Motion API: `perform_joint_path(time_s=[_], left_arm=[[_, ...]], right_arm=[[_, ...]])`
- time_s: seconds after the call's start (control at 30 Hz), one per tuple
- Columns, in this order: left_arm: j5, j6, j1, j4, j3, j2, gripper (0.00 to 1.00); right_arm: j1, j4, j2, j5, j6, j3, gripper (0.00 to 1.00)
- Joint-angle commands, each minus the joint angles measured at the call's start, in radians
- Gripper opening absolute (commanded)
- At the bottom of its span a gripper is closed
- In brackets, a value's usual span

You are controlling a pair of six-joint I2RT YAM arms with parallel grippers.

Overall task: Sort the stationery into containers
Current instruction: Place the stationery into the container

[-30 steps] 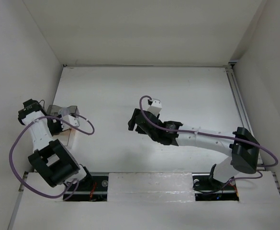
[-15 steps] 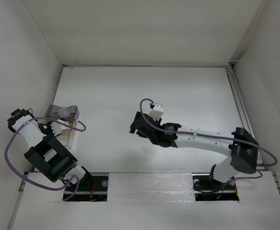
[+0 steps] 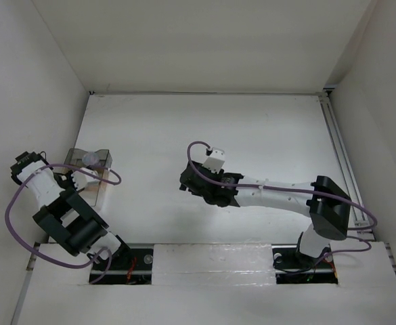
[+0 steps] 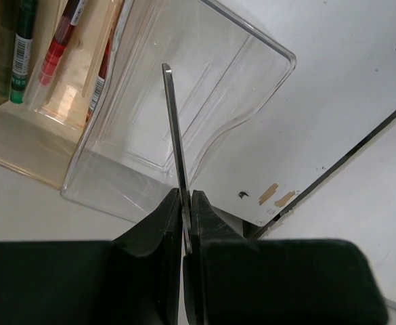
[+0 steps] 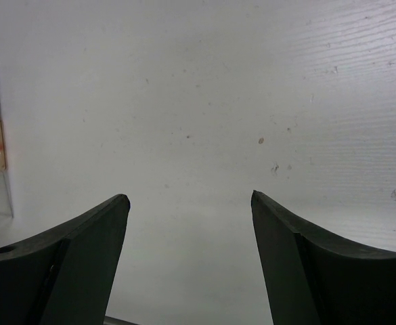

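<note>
1. My left claw [image 4: 186, 203] was clamped tight on the scissors [image 4: 172, 128], pinching the closed steel blades. The handles were out of sight.
2. The blade tip pointed toward the open mouth of the clear box [image 4: 252, 74], which sat just beside the tan box [image 4: 22, 145] holding pens [image 4: 55, 47].
3. I judged the scissors light and stiff but slick. The thin blades could swivel in my pinch, so a hold nearer the pivot seemed safer.
4. My right claw [image 5: 189, 196] hung spread wide and empty over the table [image 5: 218, 81].
</note>
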Motion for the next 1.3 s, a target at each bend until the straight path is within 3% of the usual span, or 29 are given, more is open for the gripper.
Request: perform_joint_path(time_s=[0.0,0.53,1.27], left_arm=[[-0.005,0.525,-0.019,-0.042,0.046,-0.006,0.00],[0.018,0.480,-0.108,-0.042,0.127,0.087,0.00],[-0.011,0.455,-0.099,-0.042,0.063,0.141,0.00]], right_arm=[[0.009,-0.003,0.026,0.034,0.015,0.070,0.79],[0.009,0.019,0.028,0.025,0.015,0.062,0.79],[0.009,-0.029,0.006,0.043,0.015,0.073,0.79]])
